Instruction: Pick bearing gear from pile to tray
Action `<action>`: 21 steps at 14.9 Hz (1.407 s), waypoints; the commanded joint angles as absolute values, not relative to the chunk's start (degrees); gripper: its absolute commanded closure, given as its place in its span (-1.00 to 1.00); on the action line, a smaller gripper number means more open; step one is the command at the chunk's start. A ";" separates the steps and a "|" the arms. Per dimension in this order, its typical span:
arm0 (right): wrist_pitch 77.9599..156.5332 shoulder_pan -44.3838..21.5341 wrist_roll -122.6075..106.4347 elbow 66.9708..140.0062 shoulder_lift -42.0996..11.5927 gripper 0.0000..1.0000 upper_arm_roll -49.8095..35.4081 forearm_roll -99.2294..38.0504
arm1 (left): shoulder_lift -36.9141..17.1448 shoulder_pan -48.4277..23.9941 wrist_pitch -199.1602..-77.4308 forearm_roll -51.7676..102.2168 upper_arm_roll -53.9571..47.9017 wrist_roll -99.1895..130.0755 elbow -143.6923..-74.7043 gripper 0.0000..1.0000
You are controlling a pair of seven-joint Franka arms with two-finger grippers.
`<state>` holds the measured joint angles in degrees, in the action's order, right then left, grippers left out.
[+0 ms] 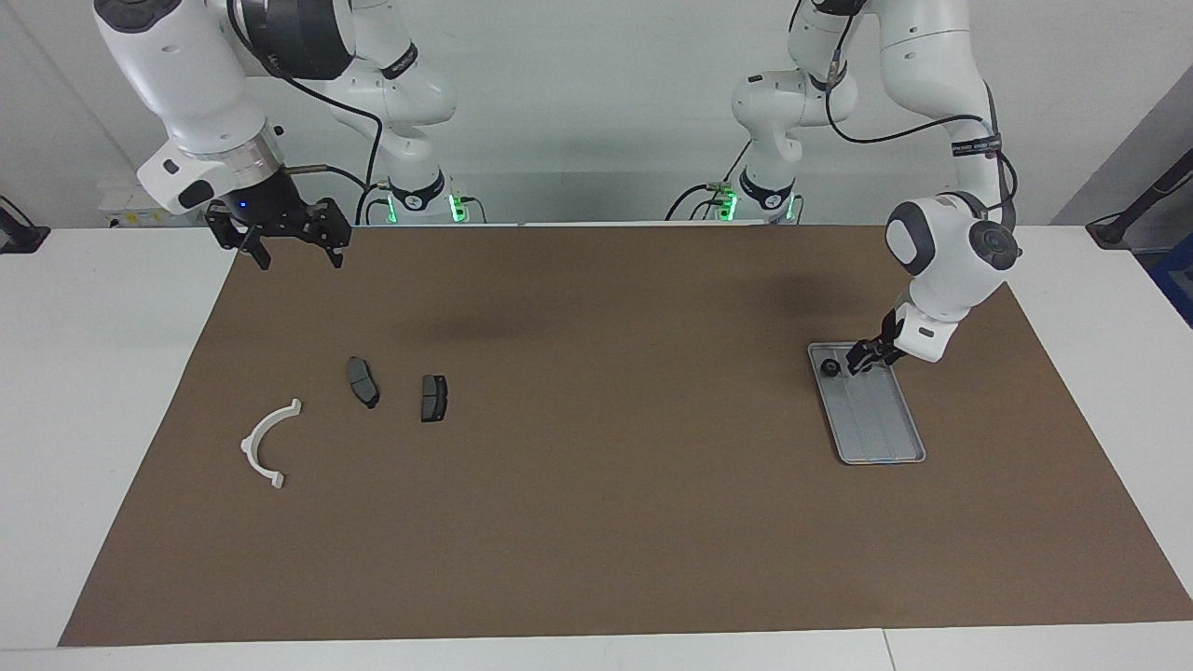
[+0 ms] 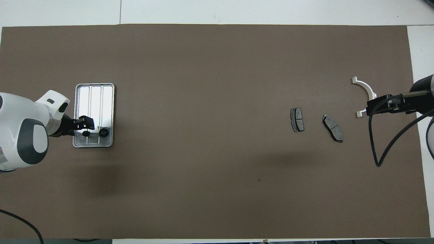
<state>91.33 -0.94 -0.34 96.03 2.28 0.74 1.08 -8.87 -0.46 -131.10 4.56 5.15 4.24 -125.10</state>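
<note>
1. My right gripper waits raised over the mat's right-hand end, fingers spread apart.
2. White half-ring bracket and two brake pads lie together on the mat.
3. Two black bearing gears lie in the tray.
4. My left gripper hangs over the tray's robot-side end; its fingers are opening.

Two brake pads, one tray

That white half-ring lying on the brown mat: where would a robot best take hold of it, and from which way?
Probably mid-arc, coming straight down from above. The white half-ring bracket lies flat on the mat, so only its thin curved band offers two opposing faces; jaws set across the band, one inside the curve and one outside, should fit. The ends carry small lugs, a less even grip. Nothing crowds it, and the brake pads lie apart.
</note>
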 commanded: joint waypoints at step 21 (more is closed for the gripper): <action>91.85 -0.79 -0.26 97.12 3.34 -1.00 0.79 0.09 | -9.14 -12.31 -116.02 3.78 4.39 24.08 -106.79 -1.00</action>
